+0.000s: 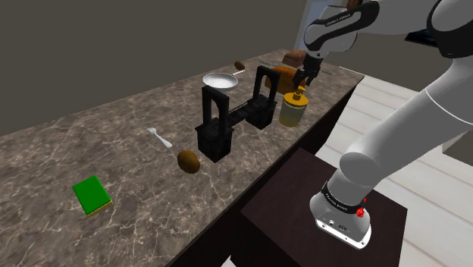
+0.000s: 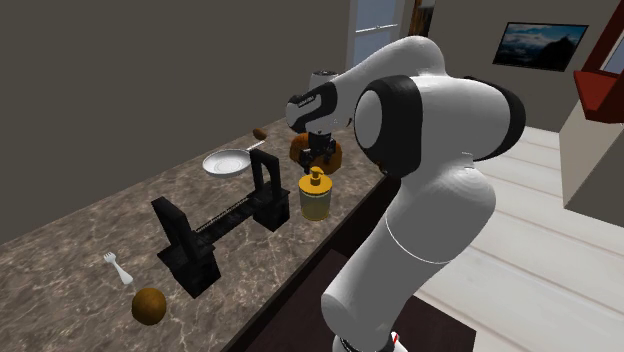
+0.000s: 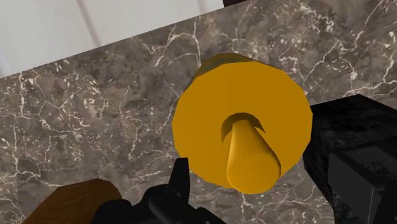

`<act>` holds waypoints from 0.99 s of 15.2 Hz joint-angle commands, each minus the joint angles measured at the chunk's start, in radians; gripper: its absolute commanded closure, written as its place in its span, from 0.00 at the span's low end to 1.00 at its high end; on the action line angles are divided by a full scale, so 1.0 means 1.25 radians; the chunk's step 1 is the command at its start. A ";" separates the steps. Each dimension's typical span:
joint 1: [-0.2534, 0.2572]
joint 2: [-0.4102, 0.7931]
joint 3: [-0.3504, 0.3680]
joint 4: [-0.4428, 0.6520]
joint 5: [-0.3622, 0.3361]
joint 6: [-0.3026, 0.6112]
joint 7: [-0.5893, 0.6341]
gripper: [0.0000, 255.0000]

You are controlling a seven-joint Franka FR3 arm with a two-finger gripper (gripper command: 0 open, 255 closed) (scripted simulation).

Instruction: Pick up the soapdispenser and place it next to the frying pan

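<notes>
Where veined marble [image 3: 95,127] spreads, round yellow dispenser [image 3: 203,121]

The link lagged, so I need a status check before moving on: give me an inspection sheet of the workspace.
Surface: dark veined counter; no spills seen.
Job's things: yellow soap dispenser upright near the counter's edge; pale frying pan farther back, apart from it.
Clutter: black rack beside the dispenser; green block; brown round item; white utensil.
Grippers: hand directly above the dispenser's pump.
Cables: nothing seen.
Surroundings: grey wall; pale floor.
</notes>
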 commanded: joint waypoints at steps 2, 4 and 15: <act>0.003 0.024 -0.007 -0.014 0.010 0.037 -0.009 0.00; 0.005 0.038 -0.011 -0.024 0.017 0.060 -0.014 0.00; 0.005 0.042 -0.012 -0.027 0.019 0.066 -0.016 1.00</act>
